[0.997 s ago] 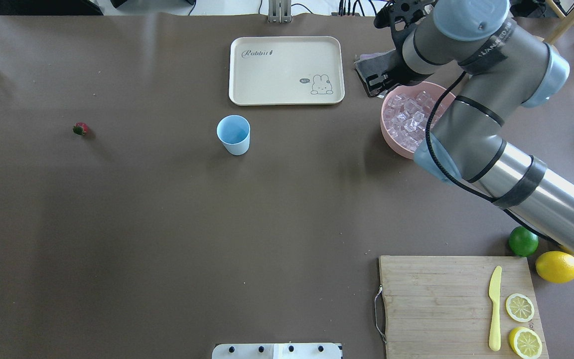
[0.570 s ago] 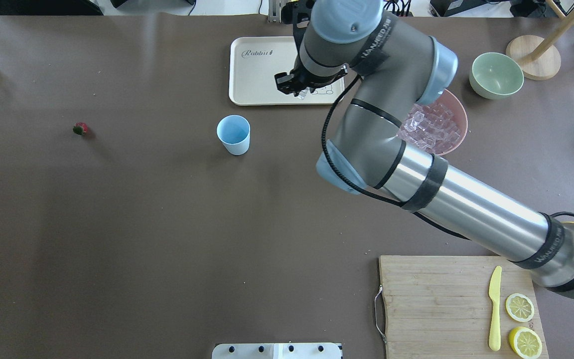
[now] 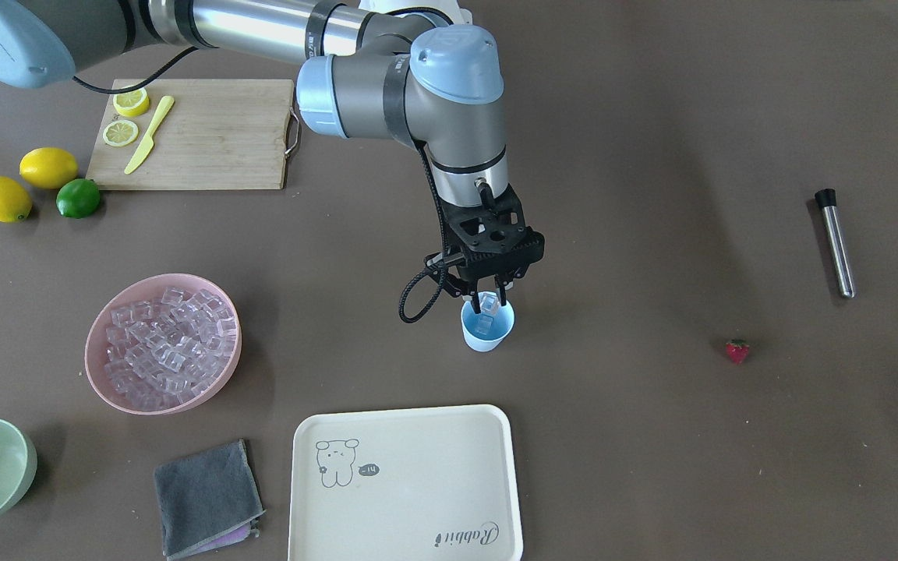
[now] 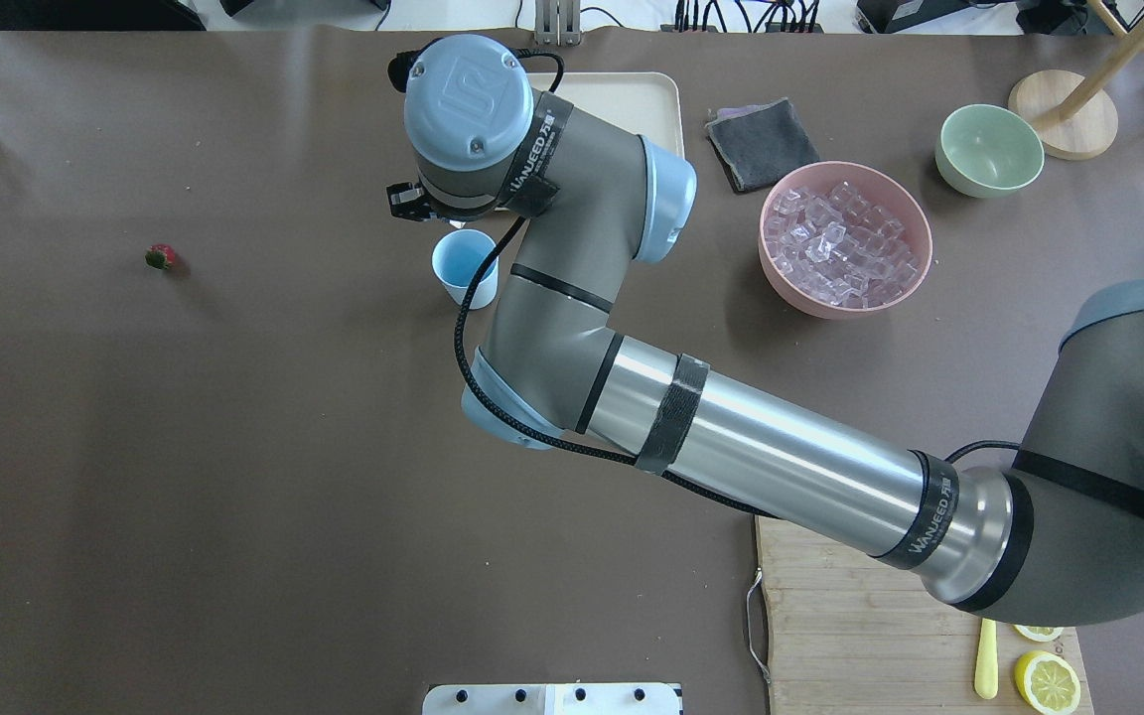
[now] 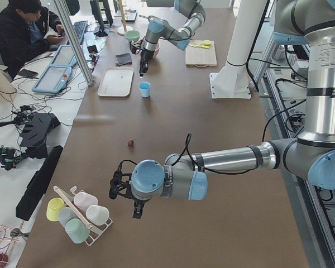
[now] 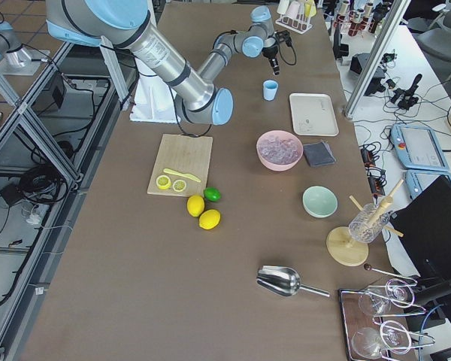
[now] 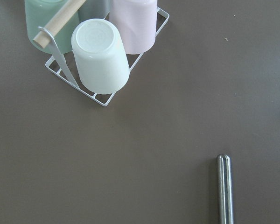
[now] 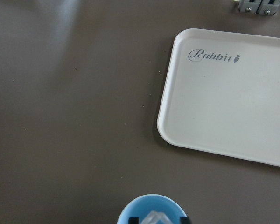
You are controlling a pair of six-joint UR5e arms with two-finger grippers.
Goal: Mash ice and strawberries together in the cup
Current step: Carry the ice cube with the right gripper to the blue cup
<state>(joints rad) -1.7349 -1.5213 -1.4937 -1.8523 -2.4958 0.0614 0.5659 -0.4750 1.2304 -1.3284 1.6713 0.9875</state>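
**A:** Where is the right pincer [image 3: 491, 305]?

**B:** Directly over the small light blue tapered plastic cup [image 3: 486, 338], which stands upright on the brown worktop [image 3: 652, 467]. The front-facing camera shows its black fingers pointing down at the cup's mouth.

**A:** And from overhead?

**B:** There the arm's round grey-blue wrist covers the pincer. Only part of the cup shows beside it.

**A:** Is it grasping anything?

**B:** One small clear glassy ice cube [image 3: 483, 326] sits at the cup's mouth, in line with the fingers. The right wrist camera puts it between two dark fingertips, just above the blue rim. Whether they pinch it or it lies loose, I cannot tell.

**A:** The other ice [image 3: 164, 343]?

**B:** One more cube lies in the cup; the rest is heaped in a round pink bowl [image 3: 160, 406], well apart from the cup.

**A:** The strawberry?

**B:** The small red strawberry with a green top [image 3: 737, 351] lies alone on the worktop, well off on the cup's other side, not far from a steel rod with a black cap [image 3: 836, 245].

**A:** The left pincer [image 5: 117, 187]?

**B:** Only the left-end camera shows it, over the worktop. Released or clenched, I cannot tell. Its wrist camera sees only the rod's rounded end and some plastic tumblers in a white wire rack [image 7: 100, 56].
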